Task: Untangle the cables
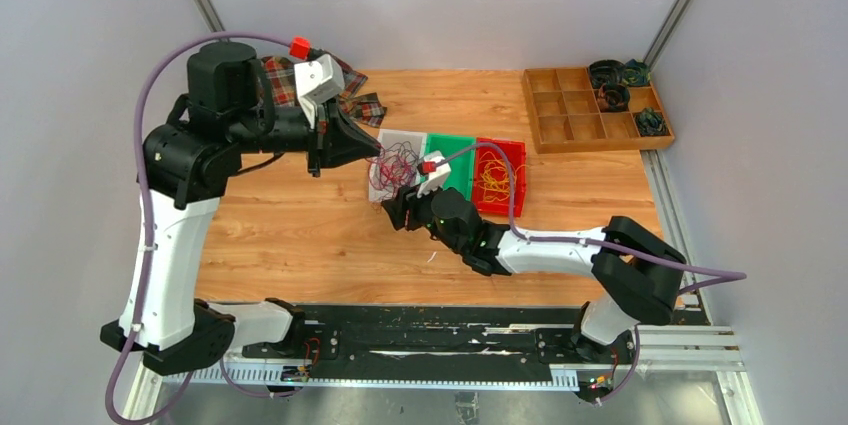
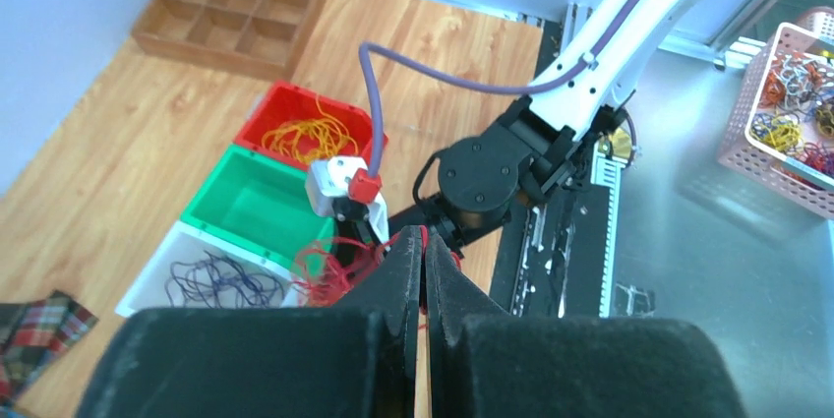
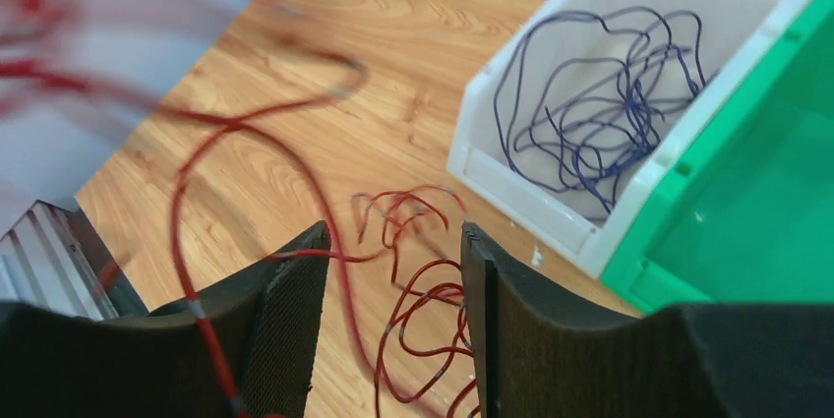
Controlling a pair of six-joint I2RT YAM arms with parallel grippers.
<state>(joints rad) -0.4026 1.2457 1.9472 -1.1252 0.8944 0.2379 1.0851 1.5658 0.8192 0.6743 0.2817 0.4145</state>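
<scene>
Pinching the dark red cables (image 1: 395, 167) with the left hand (image 2: 423, 241), fingers pressed together, above the desk (image 1: 300, 235) just beside the white bin (image 3: 492, 162). Reaching with the right hand (image 3: 393, 241) from 6 o'clock of that tangle, fingers apart around loose red strands. Purple cables (image 3: 600, 113) inside the white bin; yellow cables (image 1: 495, 180) in the red bin (image 1: 518, 150), at 3 o'clock of the green bin (image 1: 455, 150).

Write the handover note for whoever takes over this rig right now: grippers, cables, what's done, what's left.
Left gripper: shut on the dark red wire bunch, holding it near the white plastic bin.
Right gripper: open, jaws either side of hanging red strands, not gripping.
Purple wires lie in the white bin; yellow wires in the red plastic bin; the green plastic bin is empty.
Done: purple and yellow sorted.
Left: free the red bunch, probably into the green bin.
</scene>
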